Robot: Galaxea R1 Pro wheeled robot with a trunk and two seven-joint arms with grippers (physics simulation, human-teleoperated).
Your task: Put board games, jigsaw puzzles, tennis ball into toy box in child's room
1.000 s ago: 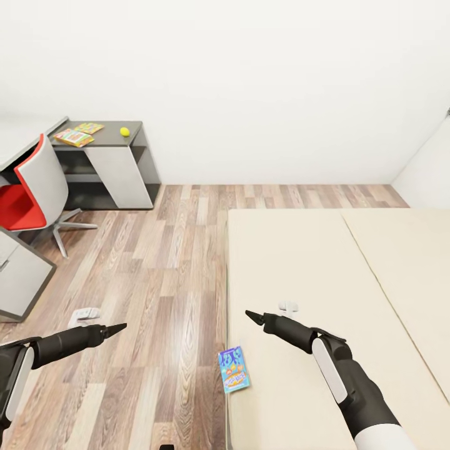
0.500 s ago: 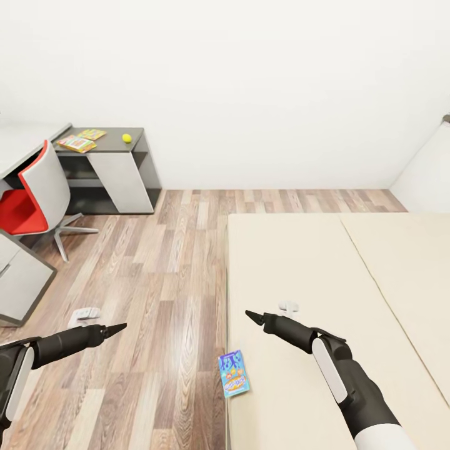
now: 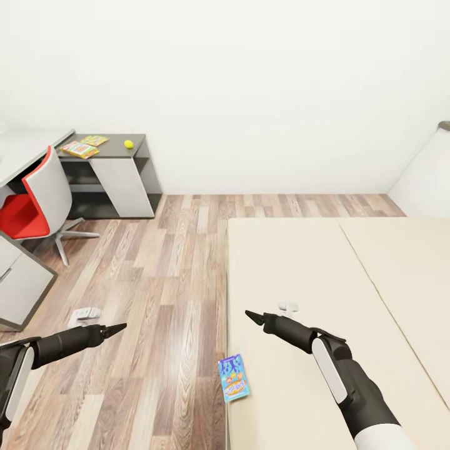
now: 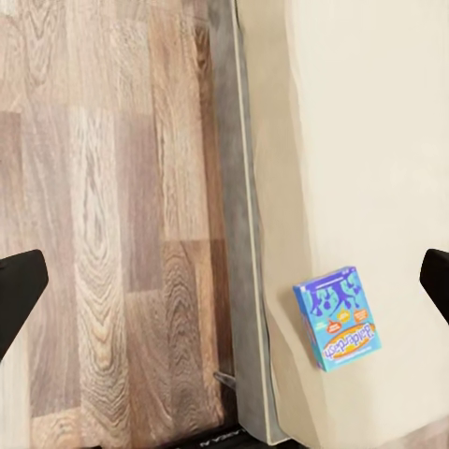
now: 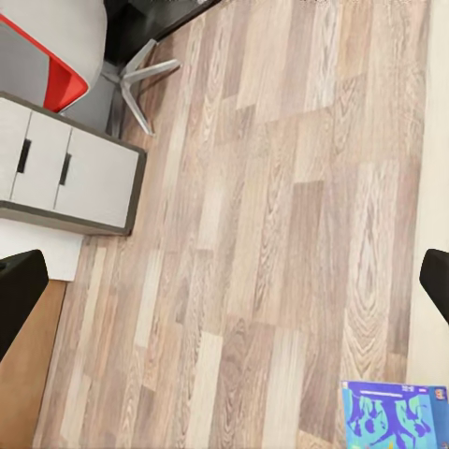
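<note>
Head view alone: tennis ball [image 3: 129, 144]

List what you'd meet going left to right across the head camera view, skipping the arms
Red chair → jigsaw puzzles → tennis ball → blue board game → bed.

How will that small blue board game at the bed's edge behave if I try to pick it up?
The blue board game looks like a thin flat carton, so probably stiff and light. It lies flat on the bed, so the fingers may struggle to get under it. Sitting right at the mattress edge, a push could likely slide it onto the floor.
</note>
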